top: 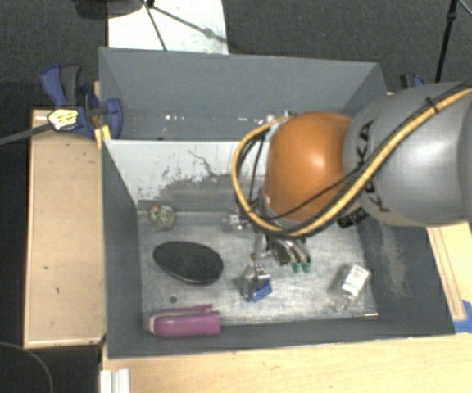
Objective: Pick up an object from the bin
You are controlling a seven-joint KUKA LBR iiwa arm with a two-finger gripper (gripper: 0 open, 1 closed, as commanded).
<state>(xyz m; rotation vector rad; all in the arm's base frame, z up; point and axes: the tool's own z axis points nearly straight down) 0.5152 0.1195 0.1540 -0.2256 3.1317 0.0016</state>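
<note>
My gripper hangs low over the middle of the bin floor, under the arm's orange cover. Right below it lies a small blue and silver thing, touching or nearly touching the gripper's lower end. To its left rests a flat black oval thing. A small clear and white packet lies to the right of the gripper.
A purple oblong thing lies along the bin's front wall at the left. A small grey round thing and a small metal piece sit near the back wall. The arm and its cables cover the bin's right back part.
</note>
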